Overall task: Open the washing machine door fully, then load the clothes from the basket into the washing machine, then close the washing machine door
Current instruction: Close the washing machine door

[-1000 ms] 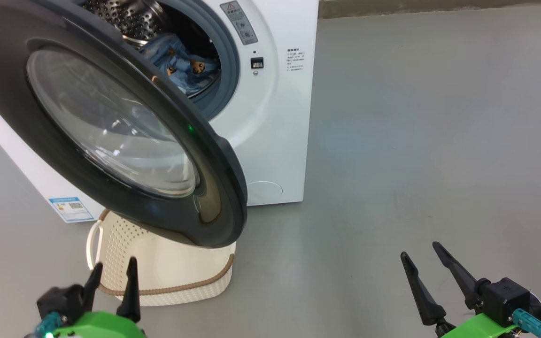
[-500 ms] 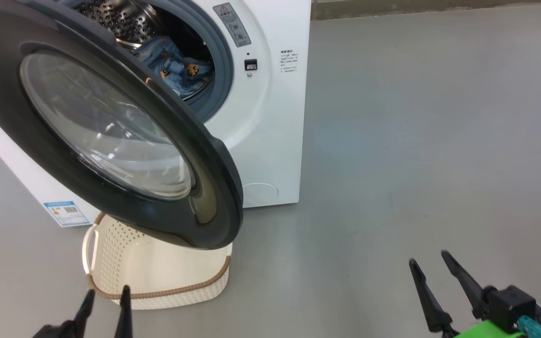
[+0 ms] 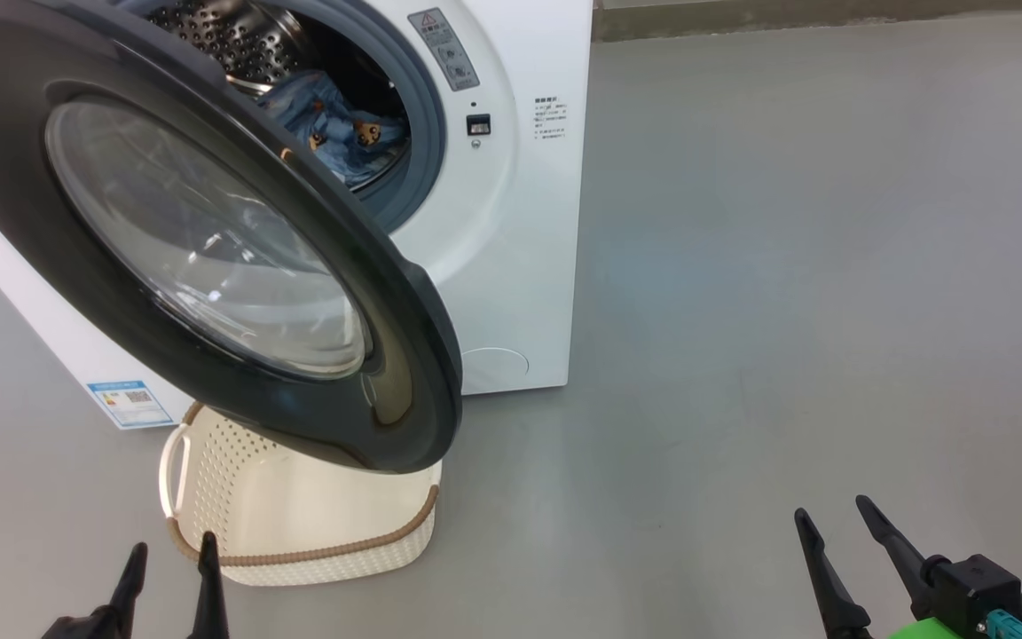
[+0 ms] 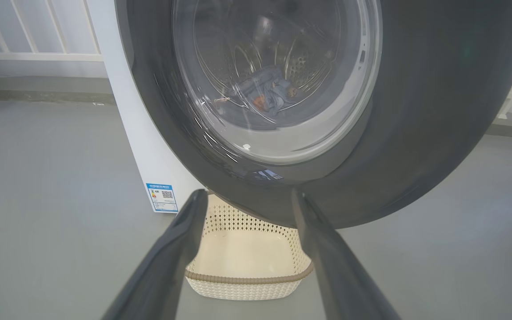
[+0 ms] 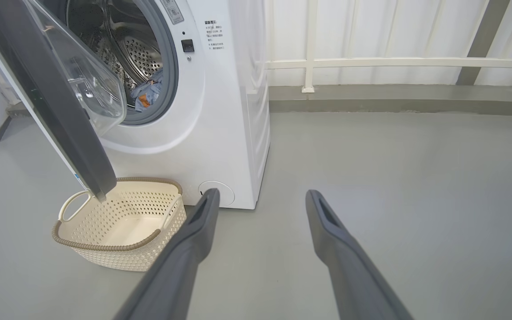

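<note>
Standing swung outward, the washing machine door (image 3: 209, 240) overhangs the basket (image 3: 316, 532). The basket sits on the floor (image 3: 786, 266) just in front of the washing machine (image 3: 511, 222), its cream bottom showing bare. The clothes (image 3: 342, 133), blue fabric with orange-brown figures, lie inside the drum (image 3: 227, 35). The left gripper (image 3: 171, 543) hovers near the basket's front rim, jaws apart and gripping nothing. The right gripper (image 3: 830, 506) hovers over the floor, well apart from the machine, jaws apart and gripping nothing.
</note>
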Controlling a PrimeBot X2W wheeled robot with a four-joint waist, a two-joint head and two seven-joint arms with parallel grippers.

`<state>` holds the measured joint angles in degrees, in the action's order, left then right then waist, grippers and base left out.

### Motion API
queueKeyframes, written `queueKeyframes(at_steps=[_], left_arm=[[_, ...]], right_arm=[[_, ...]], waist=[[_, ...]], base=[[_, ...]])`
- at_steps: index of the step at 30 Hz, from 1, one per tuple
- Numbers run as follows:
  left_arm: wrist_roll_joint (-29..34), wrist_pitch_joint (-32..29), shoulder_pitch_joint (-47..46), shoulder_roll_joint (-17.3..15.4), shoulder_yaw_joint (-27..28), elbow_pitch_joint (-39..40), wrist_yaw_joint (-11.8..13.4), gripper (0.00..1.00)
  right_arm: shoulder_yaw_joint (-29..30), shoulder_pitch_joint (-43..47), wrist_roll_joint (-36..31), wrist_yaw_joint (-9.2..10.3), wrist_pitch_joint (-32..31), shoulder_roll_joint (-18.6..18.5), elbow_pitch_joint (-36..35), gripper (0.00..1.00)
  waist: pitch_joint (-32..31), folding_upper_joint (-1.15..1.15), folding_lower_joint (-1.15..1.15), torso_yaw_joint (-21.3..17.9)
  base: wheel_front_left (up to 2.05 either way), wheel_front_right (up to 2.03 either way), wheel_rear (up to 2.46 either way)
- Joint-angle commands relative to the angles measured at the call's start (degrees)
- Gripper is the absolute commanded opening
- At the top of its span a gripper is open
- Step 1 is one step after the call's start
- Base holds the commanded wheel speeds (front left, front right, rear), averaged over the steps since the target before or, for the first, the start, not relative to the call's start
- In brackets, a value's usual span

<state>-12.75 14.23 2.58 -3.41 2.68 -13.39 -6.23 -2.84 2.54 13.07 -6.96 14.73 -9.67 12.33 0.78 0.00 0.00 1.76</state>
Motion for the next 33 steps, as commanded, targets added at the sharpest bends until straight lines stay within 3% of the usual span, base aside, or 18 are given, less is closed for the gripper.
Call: queueKeyframes(at_steps=[1, 3, 4, 5, 6, 14, 20, 28, 33], left_arm=[[0.72, 0.76, -0.25, -0.31, 2.25, 1.56, -0.3, 1.0], [1.02, 0.76, -0.12, -0.15, 2.58, 1.66, -0.54, 1.0], [1.16, 0.76, -0.03, -0.09, 2.7, 1.7, -0.63, 1.0], [1.27, 0.76, 0.07, -0.03, 2.82, 1.75, -0.72, 1.0], [1.38, 0.76, 0.15, 0.03, 2.93, 1.81, -0.79, 1.0], [1.61, 0.76, 0.55, 0.32, 3.6, 2.62, -1.08, 1.0], [1.45, 0.76, 0.84, 0.45, 4.49, 3.06, -1.16, 1.0], [1.08, 0.76, 0.23, 0.51, 4.66, 3.07, -1.21, 1.0], [0.07, 0.76, -0.71, 0.52, 3.82, 3.02, -1.21, 1.0]], right_arm=[[-1.05, -1.34, -0.9, -0.53, 0.27, -1.05, -1.11, 1.0], [-1.09, -1.45, -1.14, -0.53, 0.27, -1.11, -1.4, 1.0], [-1.24, -1.5, -1.27, -0.53, 0.27, -1.22, -1.54, 0.93], [-1.44, -1.69, -1.46, -0.53, 0.27, -1.4, -1.94, 0.39], [-1.63, -1.87, -1.54, -0.53, 0.27, -1.52, -2.43, 0.0], [-2.88, -3.52, -1.07, -0.53, 0.27, -2.15, -3.18, 0.0], [-5.16, -8.05, 0.12, -0.53, 0.27, -1.2, -9.15, 0.0], [-16.67, -18.93, 0.4, -0.53, 0.27, -1.22, -18.8, 0.0], [-25.14, -24.77, 2.79, -0.53, 0.27, 0.44, -18.5, 0.0]], waist=[[-0.08, 0.0, 0.0, 0.04], [-0.22, 0.0, 0.0, 0.09], [-0.28, 0.0, 0.0, 0.1], [-0.32, 0.0, 0.0, 0.09], [-0.33, 0.0, 0.0, 0.1], [-0.28, 0.0, 0.0, 0.21], [-0.1, 0.0, 0.0, 0.25], [-0.05, 0.0, 0.0, 1.26], [0.14, 0.0, 0.0, 3.3]], base=[[0.0, 0.0, 0.0], [0.0, 0.0, 0.0], [0.0, 0.0, 0.0], [0.0, 0.0, 0.0], [0.0, 0.0, 0.0], [0.0, 0.0, 0.0], [0.0, 0.0, 0.0], [0.0, 0.0, 0.0], [0.0, 0.0, 0.0]])
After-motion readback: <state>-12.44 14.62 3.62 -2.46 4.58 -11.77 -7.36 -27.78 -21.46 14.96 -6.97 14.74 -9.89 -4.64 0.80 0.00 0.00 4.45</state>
